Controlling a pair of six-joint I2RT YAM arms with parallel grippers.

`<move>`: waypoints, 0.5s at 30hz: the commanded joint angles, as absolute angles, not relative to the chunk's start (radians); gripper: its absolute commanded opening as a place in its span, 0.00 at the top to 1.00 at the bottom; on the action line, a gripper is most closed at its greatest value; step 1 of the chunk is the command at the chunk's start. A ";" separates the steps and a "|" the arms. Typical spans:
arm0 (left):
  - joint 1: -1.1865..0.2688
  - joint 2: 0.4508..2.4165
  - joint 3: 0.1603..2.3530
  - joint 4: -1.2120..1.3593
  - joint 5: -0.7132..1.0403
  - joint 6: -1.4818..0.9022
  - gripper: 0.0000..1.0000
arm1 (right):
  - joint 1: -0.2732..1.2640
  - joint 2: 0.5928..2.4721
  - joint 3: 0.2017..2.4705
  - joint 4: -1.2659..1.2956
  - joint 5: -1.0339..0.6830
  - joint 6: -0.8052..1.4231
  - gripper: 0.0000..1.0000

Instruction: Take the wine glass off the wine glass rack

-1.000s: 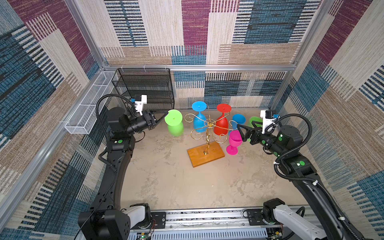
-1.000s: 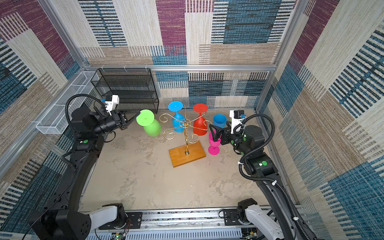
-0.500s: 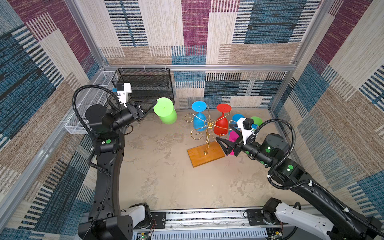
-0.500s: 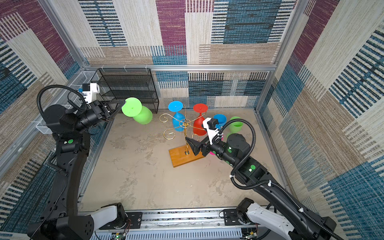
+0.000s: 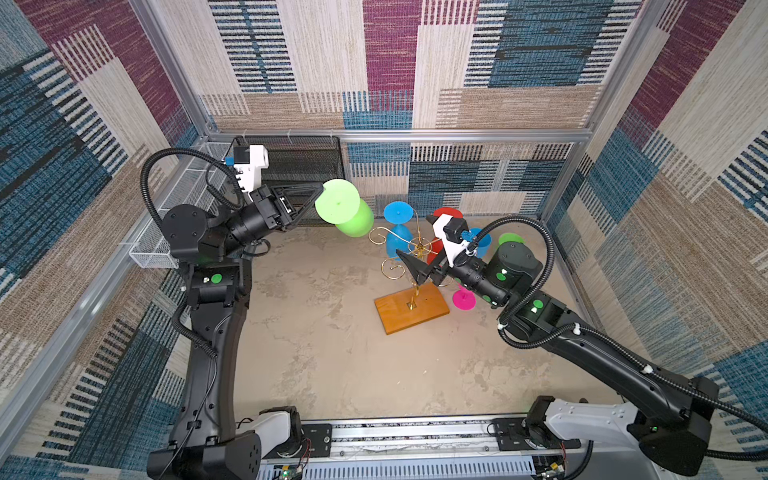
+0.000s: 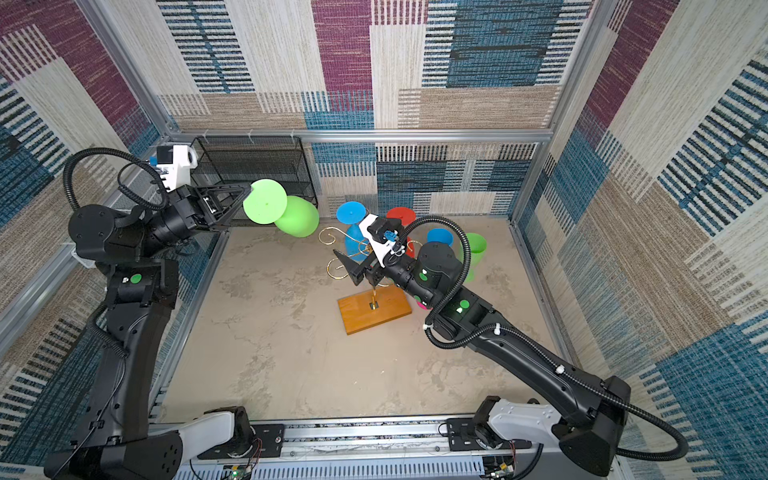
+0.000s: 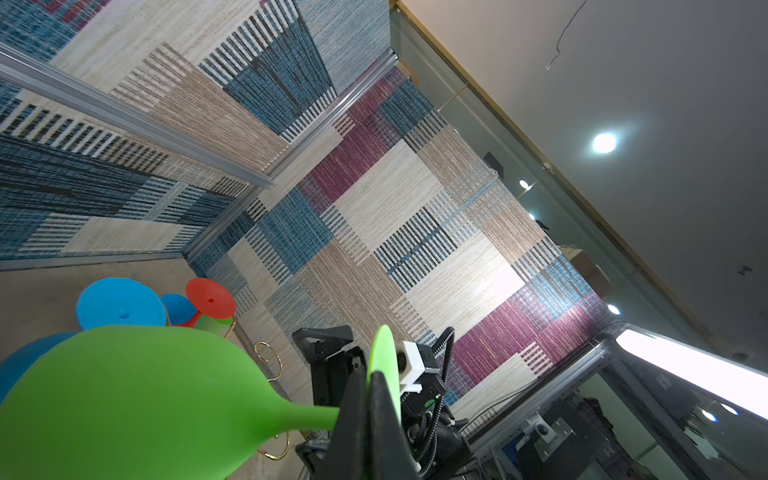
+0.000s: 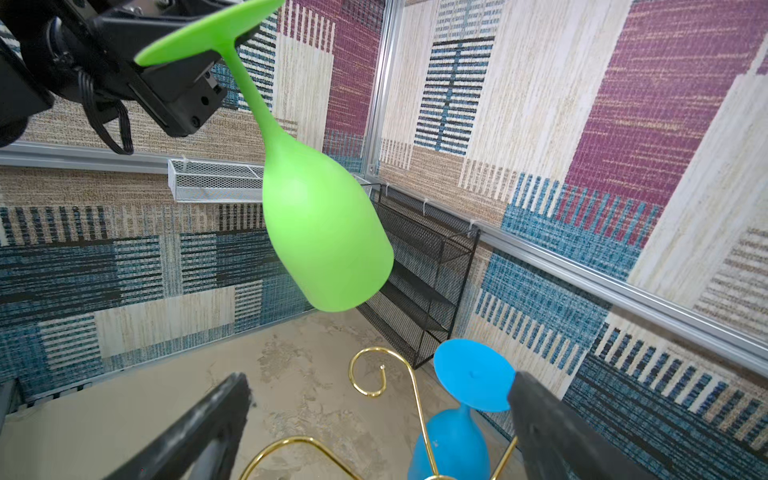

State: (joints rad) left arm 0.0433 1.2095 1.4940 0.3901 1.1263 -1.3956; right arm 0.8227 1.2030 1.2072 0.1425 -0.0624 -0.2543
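Far left: white wire basket [image 5: 153, 249] on the side wall, not involved.

Left gripper [image 5: 319, 194]: closed on the flat foot of the green wine glass [image 5: 352, 220], pinching the disc at its edge. The glass is in the air, bowl hanging down and tilted, in front of the black mesh shelf [image 5: 299, 162] and clear of the wine glass rack [image 5: 411, 309]. It touches no scroll arm, so this glass looks to be off.

Handling (judgement): matte, opaque body suggests plastic, so light and not brittle. The smooth foot is thin and the bowl hangs far from the pinch, so it could pivot or slip. The stem just below the foot would be the surer hold.

Centre: the rack stands on the worktop [image 5: 332, 357]. A blue glass [image 5: 397, 241] hangs on it upside down, and a red glass [image 5: 446, 212] is behind.

Right gripper [image 8: 380, 384]: jaws wide apart, empty, over the rack's gold scrolls, one finger beside the blue foot.

Right: a pink glass [image 5: 463, 299] near the rack's base, partly hidden by the arm.
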 commanded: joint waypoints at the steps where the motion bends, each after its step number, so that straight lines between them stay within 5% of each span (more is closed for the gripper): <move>1: -0.008 1.232 1.514 0.439 1.097 -1.428 1.00 | 0.823 1.248 1.245 0.237 -0.124 -0.317 0.01; 15: -0.126 1.290 1.537 0.447 1.066 -1.419 1.00 | 0.824 1.388 1.369 0.252 -0.150 -0.346 0.01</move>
State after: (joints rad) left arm -0.1169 1.2865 1.5276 0.4007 1.0767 -1.4136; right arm 0.8227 1.3708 1.3514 0.2211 -0.1570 -0.3412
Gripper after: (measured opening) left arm 0.060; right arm 0.990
